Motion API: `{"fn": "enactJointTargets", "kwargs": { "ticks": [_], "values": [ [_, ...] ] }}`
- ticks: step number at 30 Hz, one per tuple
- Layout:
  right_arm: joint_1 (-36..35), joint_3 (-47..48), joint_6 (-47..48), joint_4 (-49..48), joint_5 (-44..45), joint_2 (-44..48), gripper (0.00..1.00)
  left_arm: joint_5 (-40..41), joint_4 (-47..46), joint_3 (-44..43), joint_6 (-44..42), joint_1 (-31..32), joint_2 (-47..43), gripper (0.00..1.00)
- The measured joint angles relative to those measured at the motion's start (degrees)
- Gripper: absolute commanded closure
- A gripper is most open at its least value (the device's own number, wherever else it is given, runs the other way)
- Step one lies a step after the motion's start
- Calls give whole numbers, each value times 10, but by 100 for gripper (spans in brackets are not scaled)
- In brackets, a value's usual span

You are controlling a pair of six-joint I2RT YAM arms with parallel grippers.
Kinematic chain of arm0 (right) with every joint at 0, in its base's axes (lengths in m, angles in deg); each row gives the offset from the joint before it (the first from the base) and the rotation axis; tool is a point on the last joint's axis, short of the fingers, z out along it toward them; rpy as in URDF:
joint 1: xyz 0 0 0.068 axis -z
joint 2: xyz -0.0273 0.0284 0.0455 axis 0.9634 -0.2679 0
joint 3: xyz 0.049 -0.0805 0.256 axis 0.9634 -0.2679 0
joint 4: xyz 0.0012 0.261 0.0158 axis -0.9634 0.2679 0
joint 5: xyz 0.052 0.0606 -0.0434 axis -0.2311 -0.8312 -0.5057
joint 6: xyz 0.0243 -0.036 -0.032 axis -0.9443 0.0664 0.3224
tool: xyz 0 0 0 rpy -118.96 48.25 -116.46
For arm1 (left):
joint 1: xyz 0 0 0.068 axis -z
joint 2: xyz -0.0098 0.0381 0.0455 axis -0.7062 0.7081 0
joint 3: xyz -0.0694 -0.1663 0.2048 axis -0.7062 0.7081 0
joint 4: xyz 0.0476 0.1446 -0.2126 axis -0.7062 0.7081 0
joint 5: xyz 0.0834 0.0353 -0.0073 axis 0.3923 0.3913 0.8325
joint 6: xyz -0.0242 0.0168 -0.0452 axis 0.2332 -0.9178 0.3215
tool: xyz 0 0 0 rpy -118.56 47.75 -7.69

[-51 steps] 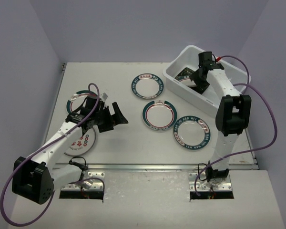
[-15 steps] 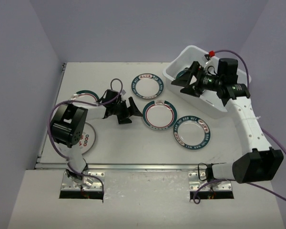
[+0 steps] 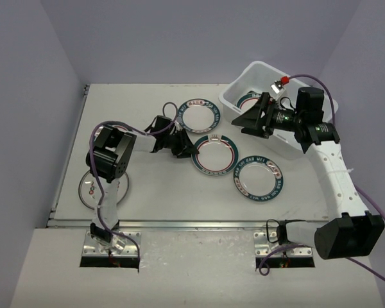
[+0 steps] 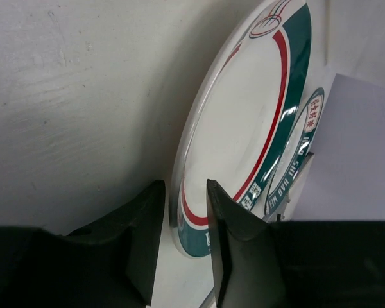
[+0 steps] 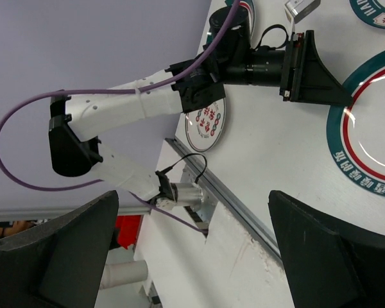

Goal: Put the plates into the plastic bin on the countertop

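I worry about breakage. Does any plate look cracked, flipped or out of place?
Nothing stands out: no visible plate looks cracked or overturned. The left pincer straddles the rim of the middle plate.

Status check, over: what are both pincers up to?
Left pincer straddles rim of round white teal-rimmed plate. Right pincer open beside white translucent plastic bin. Nothing seen blocking.

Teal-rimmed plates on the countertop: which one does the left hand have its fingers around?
The middle plate, between the far plate and the near-right plate; its left rim sits between the fingers of the left hand.
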Motion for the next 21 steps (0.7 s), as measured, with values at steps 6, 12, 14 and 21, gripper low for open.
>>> {"fn": "enactJointTargets", "kwargs": {
  "ticks": [6,12,14,21],
  "values": [
    [4,0,8,0,-3,0,1,-9,-8,-2,-3,2,14,100],
    [4,-7,25,-2,4,-4,1,62,34,77,-5,4,-96,100],
    [4,-20,34,-6,11,-7,1,98,77,118,-13,4,-187,100],
    [-1,-66,104,4,48,-59,11,84,130,174,-17,3,-444,100]
  ]
}}
